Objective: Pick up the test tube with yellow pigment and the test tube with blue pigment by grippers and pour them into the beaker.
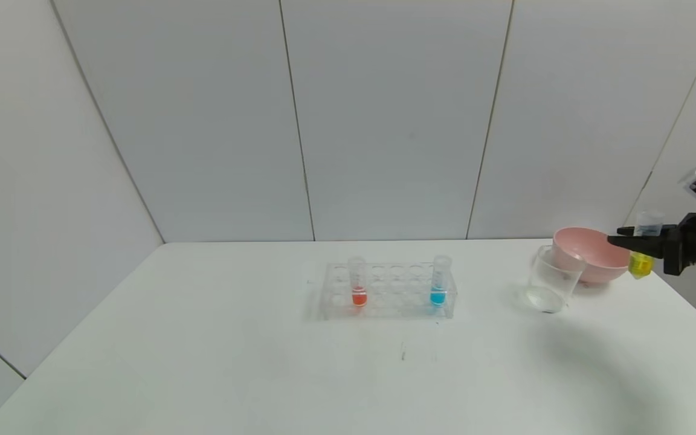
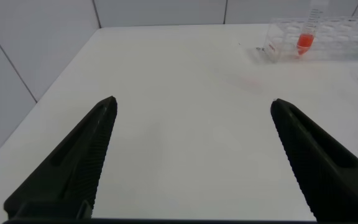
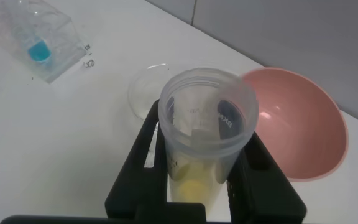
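Head view: right gripper [image 1: 626, 237] is entering from the right edge above the table [image 1: 203, 362], clenching the yellow tube [image 1: 643, 254] upright between its fingers; the yellow liquid is sitting at the tube's bottom, below the fingers, and the tube's clear rim is standing above them. This gripper is hovering just to the right of the pink bowl [image 1: 589, 257], with the beaker [image 1: 550, 281] standing on the table just left of the bowl and holding no liquid. Near the table's middle, the clear rack [image 1: 387, 290] is carrying the orange-red tube [image 1: 357, 283] towards its left end and the blue tube [image 1: 439, 281] towards its right end, both upright, well apart from the beaker. Right wrist view: black fingers [image 3: 143, 162] are pressing both sides of the yellow tube [image 3: 207, 134], seen from above its open mouth, with the beaker [image 3: 146, 93] and bowl [image 3: 303, 127] beyond. Left wrist view: left gripper [image 2: 192, 109] is hanging released, fingers spread wide over bare table, well apart from the rack [image 2: 328, 37]
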Tool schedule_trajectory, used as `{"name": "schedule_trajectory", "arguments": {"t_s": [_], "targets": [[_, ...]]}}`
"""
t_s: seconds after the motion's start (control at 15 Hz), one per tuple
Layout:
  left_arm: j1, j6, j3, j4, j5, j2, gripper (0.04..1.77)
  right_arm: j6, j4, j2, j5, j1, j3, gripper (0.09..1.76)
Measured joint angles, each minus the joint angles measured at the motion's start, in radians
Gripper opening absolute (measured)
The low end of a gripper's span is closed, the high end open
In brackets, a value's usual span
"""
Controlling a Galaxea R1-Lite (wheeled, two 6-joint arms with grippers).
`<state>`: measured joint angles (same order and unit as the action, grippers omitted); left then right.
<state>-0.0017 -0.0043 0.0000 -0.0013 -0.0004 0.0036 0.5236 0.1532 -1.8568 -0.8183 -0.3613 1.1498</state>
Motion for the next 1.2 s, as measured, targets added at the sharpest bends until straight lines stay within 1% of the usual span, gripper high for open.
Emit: {"name": "schedule_trajectory", "arguments": {"t_s": [0.13,0.2,0.27,0.33,0.4,0.6,0.67,0.87,1.07,1.2], "targets": [[0.0,0.0,0.0,0.0,0.0,0.0,1.76,0.049,-0.182,-0.017,0.04,0.007,0.092,0.59],[0.0,0.0,0.0,0.0,0.0,0.0,1.76,0.072,-0.253,-0.025,0.084,0.016,0.139,0.59],[0.0,0.0,0.0,0.0,0.0,0.0,1.76,0.099,-0.294,-0.033,0.147,0.027,0.178,0.59],[0.0,0.0,0.0,0.0,0.0,0.0,1.76,0.129,-0.329,-0.043,0.201,0.038,0.214,0.59],[0.0,0.0,0.0,0.0,0.0,0.0,1.76,0.146,-0.35,-0.055,0.226,0.05,0.244,0.59],[0.0,0.0,0.0,0.0,0.0,0.0,1.76,0.199,-0.379,-0.09,0.258,0.075,0.308,0.59],[0.0,0.0,0.0,0.0,0.0,0.0,1.76,0.223,-0.415,-0.099,0.285,0.081,0.325,0.59],[0.0,0.0,0.0,0.0,0.0,0.0,1.76,0.307,-0.586,-0.113,0.343,0.093,0.408,0.59],[0.0,0.0,0.0,0.0,0.0,0.0,1.76,0.329,-0.67,-0.124,0.356,0.114,0.501,0.59],[0.0,0.0,0.0,0.0,0.0,0.0,1.76,0.36,-0.734,-0.134,0.406,0.13,0.562,0.59]]}}
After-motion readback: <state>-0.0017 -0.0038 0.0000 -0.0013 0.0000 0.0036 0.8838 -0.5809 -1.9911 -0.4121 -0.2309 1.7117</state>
